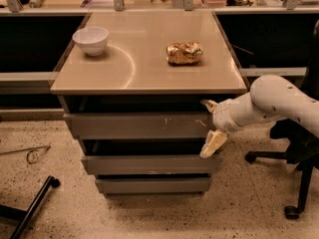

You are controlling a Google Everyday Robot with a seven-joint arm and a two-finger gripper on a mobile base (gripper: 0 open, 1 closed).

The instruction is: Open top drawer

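Note:
The top drawer (pixel 134 126) is the widest grey front under the tan cabinet top (pixel 144 78), with pale scratch marks right of centre. It stands slightly out, with a dark gap above it. My gripper (pixel 211 125) is at the drawer front's right end, reaching in from the right on a white arm (pixel 279 101). It is open: one cream finger (pixel 209 105) sits at the front's top edge, the other (pixel 213 144) hangs just below its bottom edge. Whether the fingers touch the front is unclear.
Two shorter grey drawer fronts (pixel 149 164) lie below. A white bowl (pixel 90 40) and a crumpled golden-brown packet (pixel 184 53) rest on the cabinet top. An office chair base (pixel 294 183) stands at the right and a black bar (pixel 30 208) lies on the floor at the left.

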